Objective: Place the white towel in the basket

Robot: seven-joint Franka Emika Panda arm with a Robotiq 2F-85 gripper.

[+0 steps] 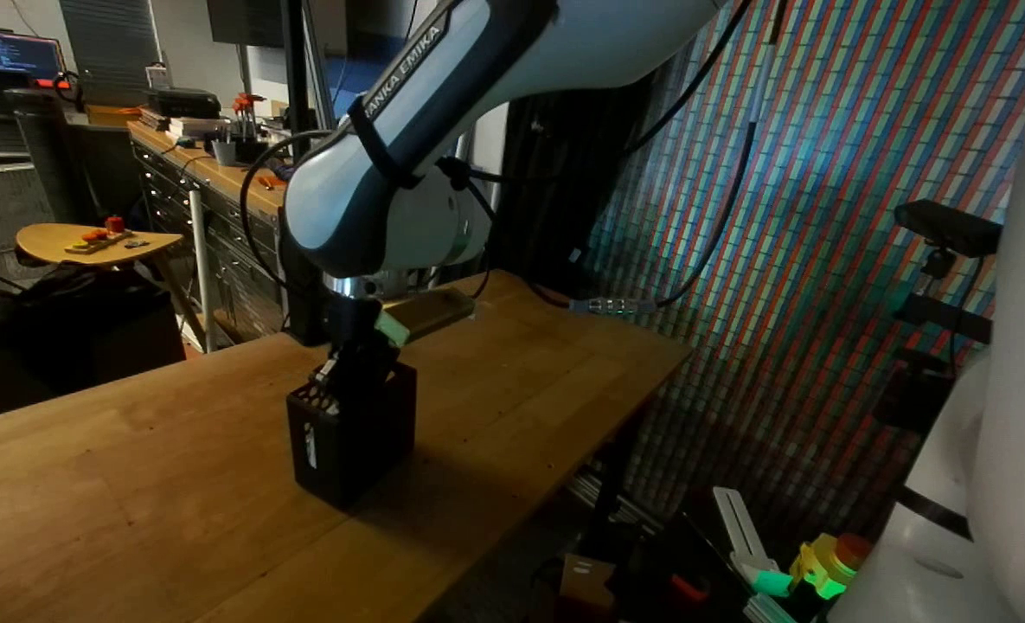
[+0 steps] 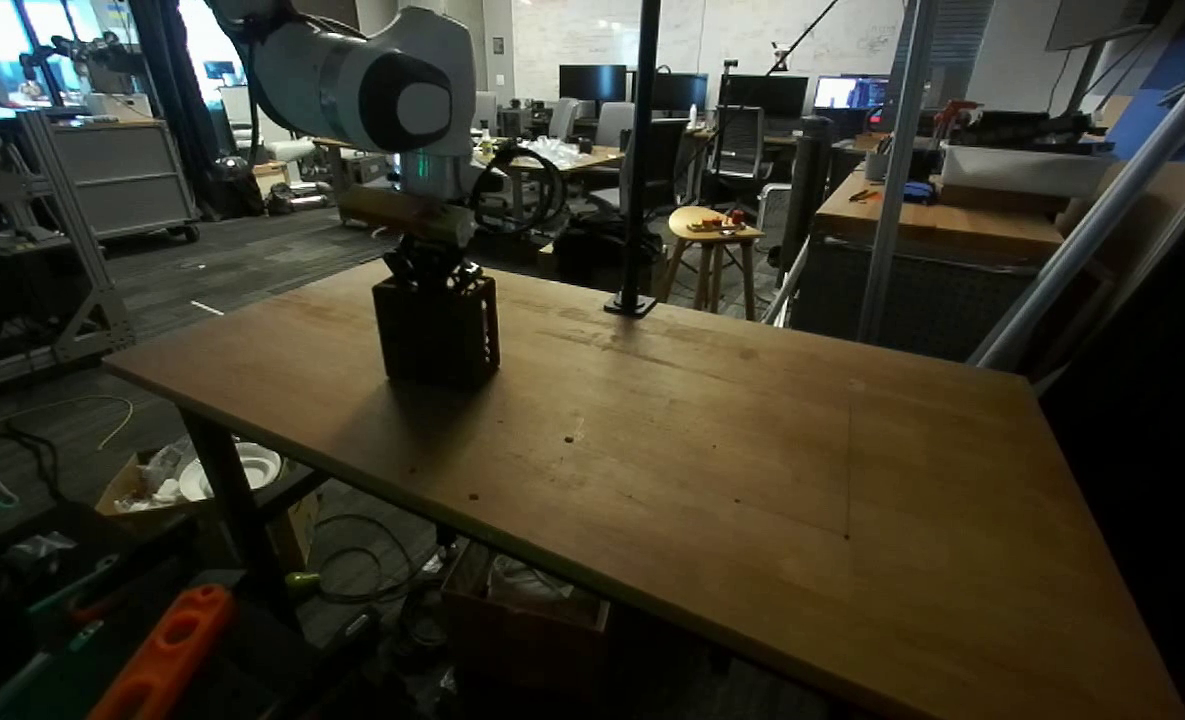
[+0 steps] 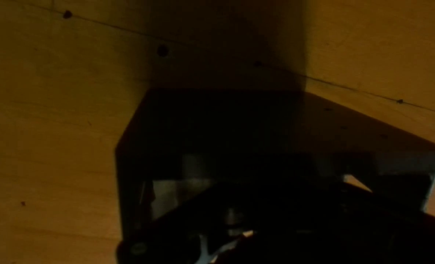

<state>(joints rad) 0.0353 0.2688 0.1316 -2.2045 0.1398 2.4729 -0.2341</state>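
The gripper (image 1: 361, 372) reaches down into the mouth of the basket (image 1: 378, 446), clenched, its jaws together; I cannot tell whether it pinches anything, since the black sides and the dimness hide its tips. In the wrist view a pale greyish patch inside the basket, partly behind the gripper, looks to be the white towel (image 3: 165, 196), most of it hidden.

The basket stands upright on a wooden table (image 2: 752, 430), near one end, with a soft shadow (image 2: 402, 420) spreading over the tabletop beside it. In the wrist view a thin dark seam (image 3: 344, 86) crosses the wood near the basket, with small round dark marks (image 3: 162, 50) on or close to it.

In an exterior view a black post (image 2: 642, 180) rises from a flat base at the table's far edge. Past it stand a wooden stool (image 2: 687, 217) bearing small red and yellow pieces (image 2: 717, 225) and, well back, a row of monitors (image 2: 592, 83) in front of a whiteboard (image 2: 592, 35).

In an exterior view a workbench (image 1: 166, 186) with drawers carries a grey cup (image 1: 226, 153), and a wall (image 1: 780, 285) patterned in red, green, blue and white blocks rises beyond the table's end.
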